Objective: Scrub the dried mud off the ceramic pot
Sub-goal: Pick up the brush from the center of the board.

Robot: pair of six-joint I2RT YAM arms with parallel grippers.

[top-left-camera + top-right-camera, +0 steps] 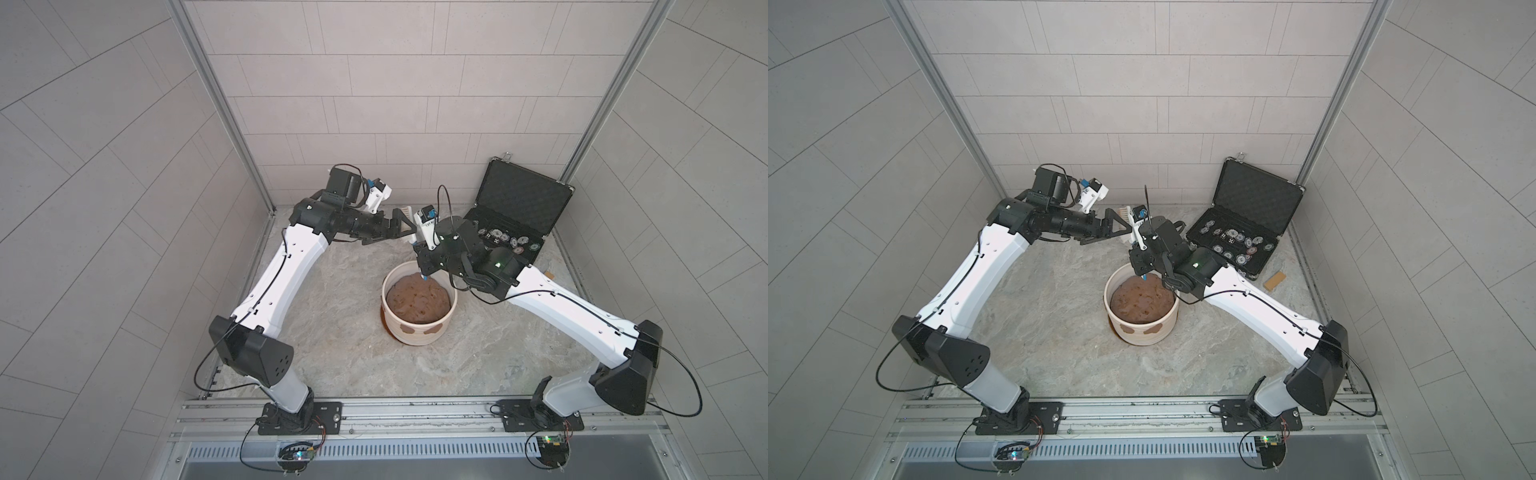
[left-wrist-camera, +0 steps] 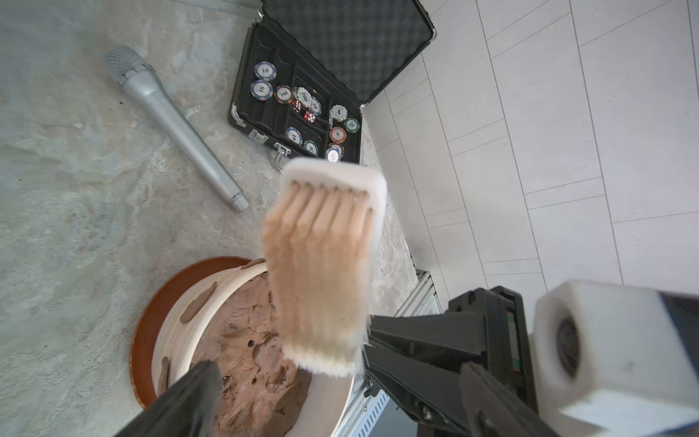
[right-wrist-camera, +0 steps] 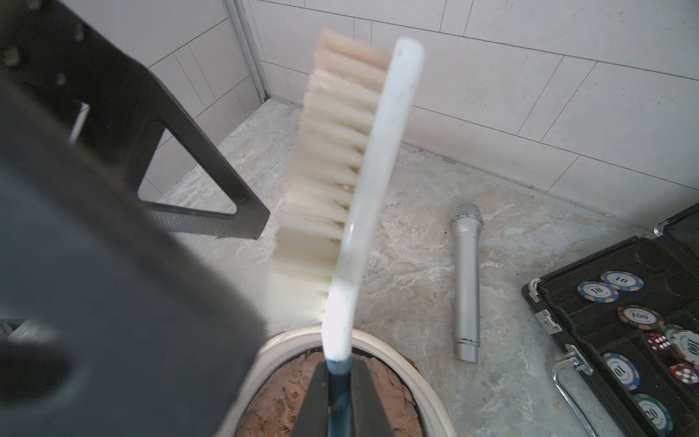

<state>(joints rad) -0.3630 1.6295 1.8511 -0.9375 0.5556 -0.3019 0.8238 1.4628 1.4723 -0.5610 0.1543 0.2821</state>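
Observation:
The ceramic pot (image 1: 419, 336) (image 1: 1142, 336) stands mid-floor on a brown saucer (image 2: 149, 321), filled with lumpy soil (image 1: 417, 299). Reddish-brown dried mud (image 1: 432, 331) (image 1: 1152, 331) sticks in patches to its ribbed outer wall, and more dried mud (image 2: 196, 306) shows in the left wrist view. My right gripper (image 1: 423, 266) (image 3: 340, 378) is shut on the blue handle of a white brush (image 3: 363, 170) (image 2: 325, 265) above the pot's far rim (image 3: 397, 355). My left gripper (image 1: 399, 232) (image 2: 295, 378) is open, one finger on each side of the brush's bristles without touching.
A silver microphone (image 2: 170, 121) (image 3: 467, 283) lies on the stone floor behind the pot. An open black case (image 1: 515, 216) (image 1: 1246, 232) with poker chips and dice stands at the back right. A small wooden block (image 1: 1275, 280) lies beside it. Tiled walls enclose three sides.

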